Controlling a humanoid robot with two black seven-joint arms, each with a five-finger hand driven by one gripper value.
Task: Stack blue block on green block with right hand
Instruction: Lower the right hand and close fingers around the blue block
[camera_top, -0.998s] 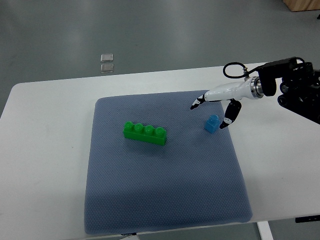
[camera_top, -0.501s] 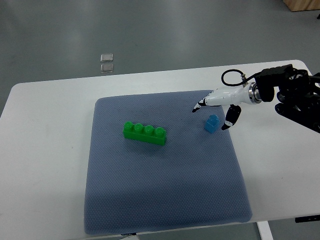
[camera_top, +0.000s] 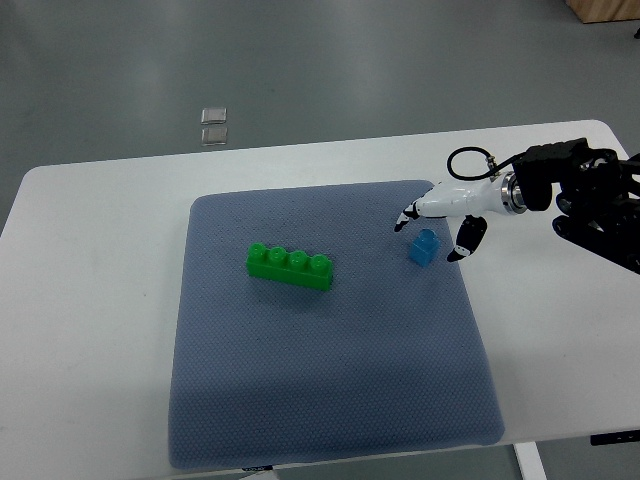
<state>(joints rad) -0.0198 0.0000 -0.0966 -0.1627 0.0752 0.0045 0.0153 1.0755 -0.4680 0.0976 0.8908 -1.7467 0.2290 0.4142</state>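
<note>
- The right arm enters from the picture's right edge, its black forearm and joints at about 3 o'clock of the scene, a black cable looping over the wrist.
- The right hand (camera_top: 440, 212) is white with dark fingertips and reaches toward 9 o'clock, held low over the upper right part of the blue-grey mat (camera_top: 330, 390).
- The blue block (camera_top: 424, 247) sits on the mat, directly under the hand, at about 6 o'clock of the palm.
- One group of fingers (camera_top: 406, 220) points out to the block's 11 o'clock, its tips just beside the block's upper left corner; whether they touch it cannot be told.
- The thumb (camera_top: 464, 241) hangs down at the block's 3 o'clock, just beside its right face, with a thin gap of mat visible between them.
- The fingers are spread wide, straddling the block from either side, and they hold nothing.
- The green block (camera_top: 290, 266), a long brick with four studs, lies on the mat at 9 o'clock of the blue block, well apart from it, its long axis tilted slightly down toward the right.
- The mat lies on the white surface (camera_top: 90, 330).
</note>
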